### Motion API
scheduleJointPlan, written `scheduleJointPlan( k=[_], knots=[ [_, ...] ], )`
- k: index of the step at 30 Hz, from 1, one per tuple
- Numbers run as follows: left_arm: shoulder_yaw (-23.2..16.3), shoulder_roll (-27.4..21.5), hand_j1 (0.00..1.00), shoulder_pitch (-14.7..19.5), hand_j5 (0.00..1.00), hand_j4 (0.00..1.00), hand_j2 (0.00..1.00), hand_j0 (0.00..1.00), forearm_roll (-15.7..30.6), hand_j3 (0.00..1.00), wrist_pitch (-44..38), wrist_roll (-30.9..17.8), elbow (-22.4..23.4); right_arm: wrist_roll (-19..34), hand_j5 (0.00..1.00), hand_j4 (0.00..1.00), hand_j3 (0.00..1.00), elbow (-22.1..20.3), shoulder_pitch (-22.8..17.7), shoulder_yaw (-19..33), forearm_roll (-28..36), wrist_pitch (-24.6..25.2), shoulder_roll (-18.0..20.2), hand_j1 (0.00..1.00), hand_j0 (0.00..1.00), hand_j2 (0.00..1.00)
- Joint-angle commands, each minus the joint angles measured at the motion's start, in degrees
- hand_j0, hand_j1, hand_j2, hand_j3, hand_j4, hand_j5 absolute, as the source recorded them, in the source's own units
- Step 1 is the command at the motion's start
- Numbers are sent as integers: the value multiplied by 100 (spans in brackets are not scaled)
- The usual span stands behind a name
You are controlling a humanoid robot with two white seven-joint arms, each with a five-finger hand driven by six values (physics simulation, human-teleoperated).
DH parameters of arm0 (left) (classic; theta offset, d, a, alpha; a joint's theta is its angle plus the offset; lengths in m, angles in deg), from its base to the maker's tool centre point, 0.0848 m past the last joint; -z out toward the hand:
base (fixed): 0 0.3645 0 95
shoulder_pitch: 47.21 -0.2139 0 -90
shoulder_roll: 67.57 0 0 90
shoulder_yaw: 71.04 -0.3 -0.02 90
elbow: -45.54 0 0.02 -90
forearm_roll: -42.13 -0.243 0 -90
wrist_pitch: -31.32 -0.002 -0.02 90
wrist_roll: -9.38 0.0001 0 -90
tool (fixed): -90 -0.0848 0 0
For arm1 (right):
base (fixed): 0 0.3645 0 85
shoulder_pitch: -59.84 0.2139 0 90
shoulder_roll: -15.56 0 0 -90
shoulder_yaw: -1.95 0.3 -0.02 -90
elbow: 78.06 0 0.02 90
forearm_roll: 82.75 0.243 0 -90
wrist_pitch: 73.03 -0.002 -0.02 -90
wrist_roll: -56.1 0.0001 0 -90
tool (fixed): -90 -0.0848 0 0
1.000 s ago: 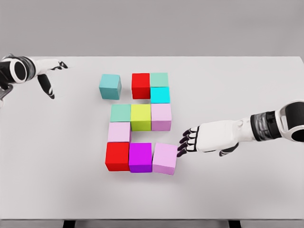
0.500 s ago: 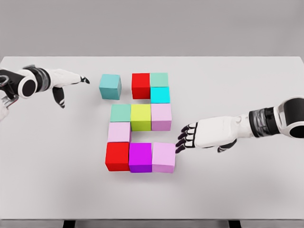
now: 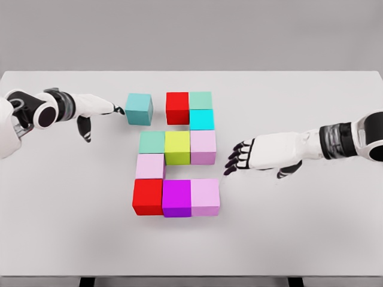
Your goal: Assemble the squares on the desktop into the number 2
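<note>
Coloured cubes lie on the white table [image 3: 299, 233]. The top row has a red cube [image 3: 177, 107] beside a green cube [image 3: 200, 100], with a cyan cube [image 3: 201, 119] below it. A teal cube [image 3: 139, 109] sits apart, left of the red one. The middle row runs green [image 3: 152, 142], yellow [image 3: 177, 147], pink [image 3: 203, 146]. A pink cube [image 3: 149, 166] links down to the bottom row: red [image 3: 148, 196], magenta [image 3: 176, 198], pink [image 3: 205, 197]. My left hand [image 3: 102, 110] is open, its fingertips at the teal cube's left face. My right hand [image 3: 239, 158] hovers open, right of the pink cubes.
The table's front edge runs along the bottom of the view, with dark legs below it. Grey wall lies behind the table's far edge.
My left hand has swept right until its fingertips reach the teal cube. My right hand has pushed the bottom pink cube flush with the magenta one, then drawn back up and away.
</note>
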Motion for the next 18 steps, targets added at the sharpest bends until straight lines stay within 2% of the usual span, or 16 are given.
scheduleJointPlan(
  k=[1,2,3,4,5,6,8,9,10,12,15,18],
  knots=[
    [-3,43,99,0,99,99,99,99,-20,99,7,1,1,-2,100,100,100,120,0,417,311,16,69,100,100,100],
    [-3,43,99,0,99,99,99,99,-20,99,7,1,1,-2,100,100,100,129,-9,628,540,16,166,100,100,100],
    [-3,60,99,17,99,99,99,99,-20,99,7,1,1,-2,100,100,100,278,-44,988,1084,16,306,100,100,100],
    [-3,60,99,18,99,99,99,99,-20,99,7,1,1,-2,100,100,100,436,-53,1129,1655,16,351,100,100,100],
    [-3,69,99,18,99,99,99,99,-20,99,7,1,1,-2,100,100,100,760,-62,1278,2339,16,333,100,100,100],
    [-3,95,99,18,99,99,99,99,-20,99,-1,1,9,-2,100,100,100,1130,-105,1507,2632,16,263,100,100,100],
    [-3,113,99,18,99,99,99,99,-20,99,-1,1,9,-2,100,100,100,1306,-351,2017,2659,16,157,100,100,100],
    [-3,122,99,18,99,99,99,99,-20,99,-1,1,9,-2,100,100,100,1228,-684,2429,2615,16,131,100,100,100],
    [-3,122,99,18,99,99,99,99,-20,99,-1,1,9,-2,100,100,100,1131,-800,2501,2606,16,131,100,100,100],
    [-3,122,99,26,99,99,99,99,-20,99,-1,1,9,-2,100,100,100,1078,-800,2510,2571,114,105,100,100,100],
    [-3,139,99,18,99,99,99,99,-20,99,-1,1,1,-2,100,100,100,340,-747,2501,2580,53,175,100,100,100],
    [-3,157,99,18,99,99,99,99,-20,99,-1,1,1,-2,100,100,100,366,-677,2351,2580,106,35,100,100,100]
  ],
)
